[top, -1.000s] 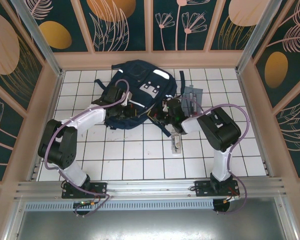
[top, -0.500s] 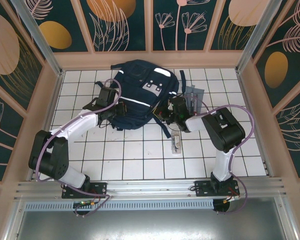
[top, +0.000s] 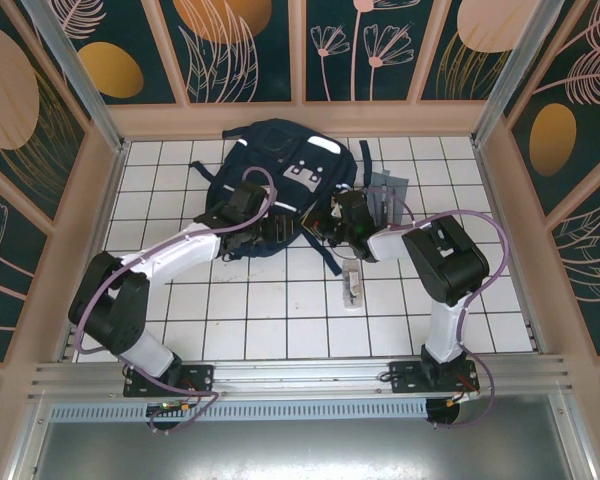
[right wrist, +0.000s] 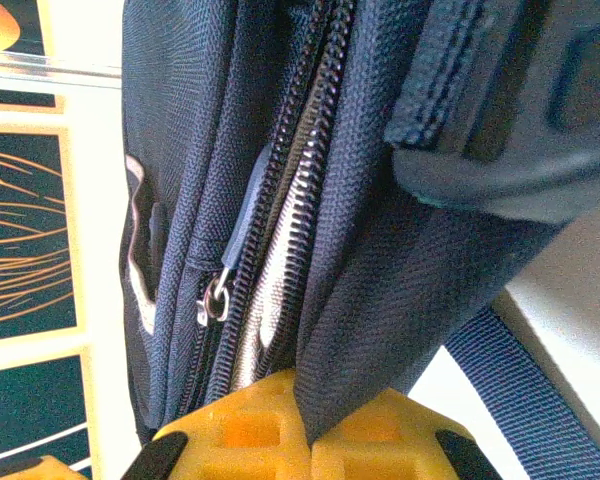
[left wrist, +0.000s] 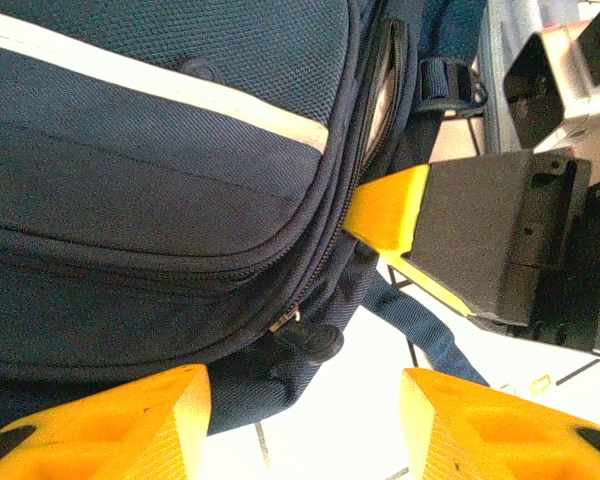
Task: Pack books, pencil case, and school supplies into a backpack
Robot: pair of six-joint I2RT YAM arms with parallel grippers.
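The navy backpack (top: 280, 170) lies at the back of the tiled table with its grey patch facing up. My right gripper (top: 323, 225) is at its right lower edge, shut on a fold of backpack fabric (right wrist: 400, 260) beside the open zipper (right wrist: 280, 250). My left gripper (top: 276, 230) is at the bag's near edge, open, with a dark zipper pull (left wrist: 315, 340) between its yellow fingers (left wrist: 110, 420). The right gripper's yellow finger (left wrist: 390, 215) shows close by. The grey pencil case (top: 385, 192) lies right of the bag. The clear school supplies packet (top: 352, 288) lies nearer. The book is hidden.
A dark strap (top: 330, 258) trails from the bag toward the packet. Wooden walls (top: 300, 118) ring the tiled floor. Open tiles (top: 270, 310) stretch between the bag and the arm bases.
My left gripper has swung from the bag's left side rightward to its near edge, close to the right gripper. The backpack has shifted slightly. The right gripper has stayed on the fabric.
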